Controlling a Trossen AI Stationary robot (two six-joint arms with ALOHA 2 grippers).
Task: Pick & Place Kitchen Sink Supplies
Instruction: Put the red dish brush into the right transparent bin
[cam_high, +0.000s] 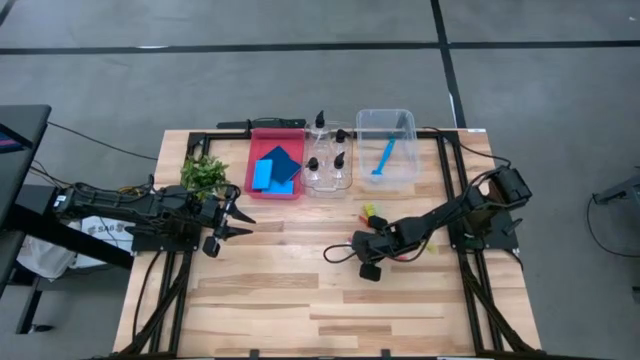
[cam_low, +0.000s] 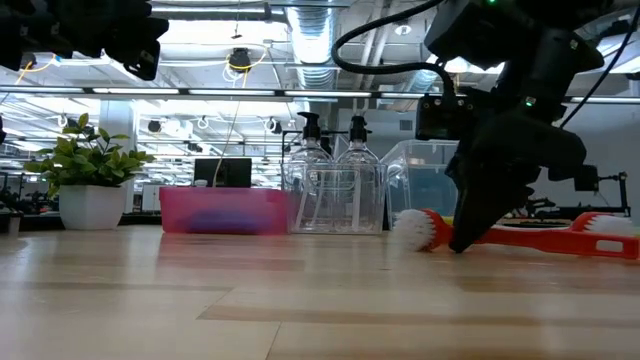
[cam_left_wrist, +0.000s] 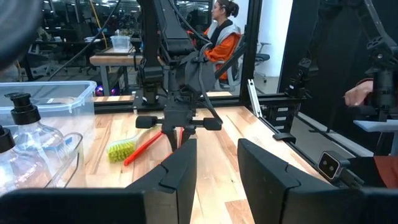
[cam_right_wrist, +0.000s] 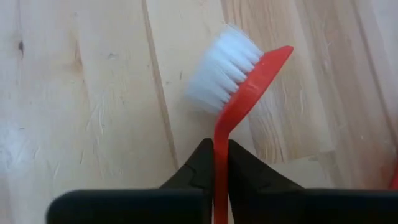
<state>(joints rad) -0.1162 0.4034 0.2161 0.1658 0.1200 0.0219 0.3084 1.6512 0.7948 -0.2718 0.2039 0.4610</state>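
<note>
I see my right gripper (cam_right_wrist: 215, 163) low on the bench, toward the right edge — its fingers are clenched on the thin handle of the red brush (cam_right_wrist: 239, 93), whose white bristles point sideways along the wood. A yellow-green brush (cam_left_wrist: 126, 149) lies just beside it. My left gripper (cam_high: 232, 222) waits near the left edge beside the plant (cam_high: 204, 172), its fingers apart and holding nothing.
</note>
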